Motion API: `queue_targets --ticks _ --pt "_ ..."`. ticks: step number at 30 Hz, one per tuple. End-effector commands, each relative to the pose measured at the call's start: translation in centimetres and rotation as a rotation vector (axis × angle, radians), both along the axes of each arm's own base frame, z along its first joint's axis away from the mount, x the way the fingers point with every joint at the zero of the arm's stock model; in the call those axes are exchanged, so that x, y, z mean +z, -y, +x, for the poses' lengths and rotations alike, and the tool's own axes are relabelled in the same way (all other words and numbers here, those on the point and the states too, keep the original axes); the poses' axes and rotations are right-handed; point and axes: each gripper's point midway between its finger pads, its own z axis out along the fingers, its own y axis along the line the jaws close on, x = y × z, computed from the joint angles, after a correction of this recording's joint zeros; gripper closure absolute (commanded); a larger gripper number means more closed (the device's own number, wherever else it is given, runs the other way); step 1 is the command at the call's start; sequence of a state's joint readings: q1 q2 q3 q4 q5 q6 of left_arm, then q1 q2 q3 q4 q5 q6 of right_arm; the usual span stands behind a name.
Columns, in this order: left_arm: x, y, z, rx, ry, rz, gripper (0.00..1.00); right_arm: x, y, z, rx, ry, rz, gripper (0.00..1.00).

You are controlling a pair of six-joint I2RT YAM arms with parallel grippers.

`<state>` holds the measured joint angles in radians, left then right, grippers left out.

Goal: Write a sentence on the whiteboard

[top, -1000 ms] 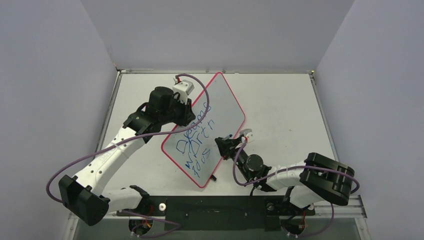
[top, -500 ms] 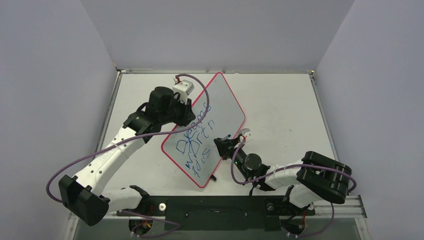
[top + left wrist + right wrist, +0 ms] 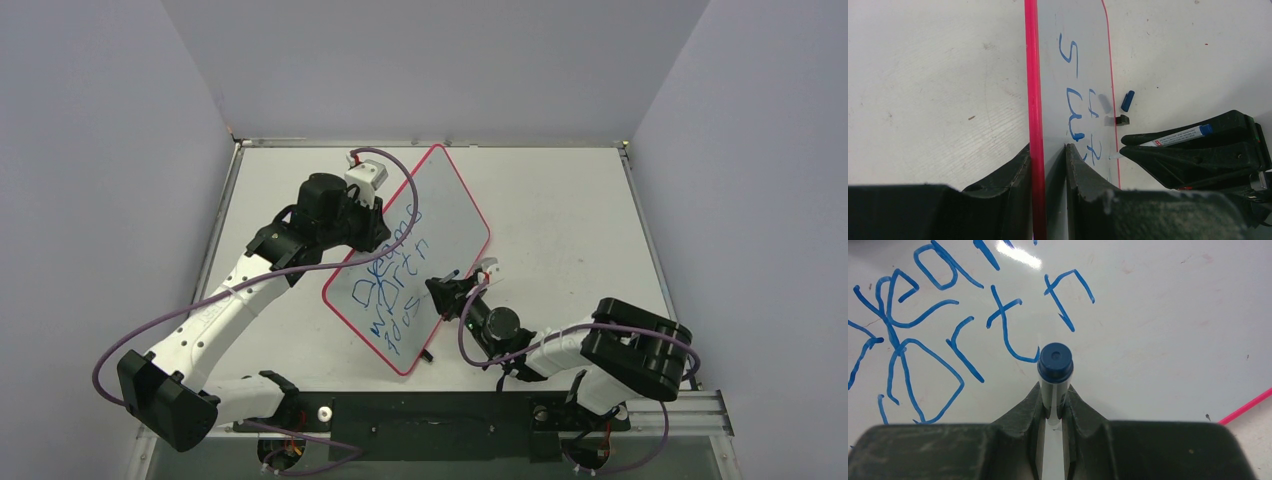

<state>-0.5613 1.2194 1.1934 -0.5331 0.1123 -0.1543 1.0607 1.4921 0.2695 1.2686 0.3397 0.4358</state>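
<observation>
Whiteboard (image 3: 445,205) carries the blue sentence (image 3: 393,290). Left gripper (image 3: 1047,151) pinches its red rim; right gripper (image 3: 1054,392) clamps a blue marker (image 3: 1055,361).

left arm (image 3: 215,315), right arm (image 3: 565,348): white links, black joints, black bases | cables (image 3: 412,190): purple, looping

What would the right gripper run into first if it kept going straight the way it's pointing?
Probably the whiteboard: the right gripper, shut on the marker, points at its written face; the gap is unclear.
</observation>
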Motion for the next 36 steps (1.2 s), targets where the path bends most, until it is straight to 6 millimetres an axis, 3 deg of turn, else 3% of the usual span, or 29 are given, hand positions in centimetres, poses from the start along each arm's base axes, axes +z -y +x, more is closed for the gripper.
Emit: queue_targets --ticks 1,10,18,30,36 --pt "3.3 -1.0 2.2 0.033 0.19 0.029 1.0 0.9 -0.3 0.2 0.0 0.004 0.063 1.0" --pt "3.3 -1.0 2.2 0.033 0.191 0.028 1.0 -1.2 0.9 0.8 -0.065 -0.042 0.017 1.0" --pt "3.3 -1.0 2.2 0.033 0.19 0.029 1.0 -1.9 1.3 1.6 -0.098 -0.06 0.004 1.0" --pt "3.4 -1.0 2.2 0.033 0.191 0.029 1.0 2.2 -0.4 2.6 -0.081 0.008 0.053 1.0" --pt "3.3 -1.0 2.1 0.031 0.189 0.028 1.0 2.7 -1.0 3.0 -0.077 0.015 0.054 1.0"
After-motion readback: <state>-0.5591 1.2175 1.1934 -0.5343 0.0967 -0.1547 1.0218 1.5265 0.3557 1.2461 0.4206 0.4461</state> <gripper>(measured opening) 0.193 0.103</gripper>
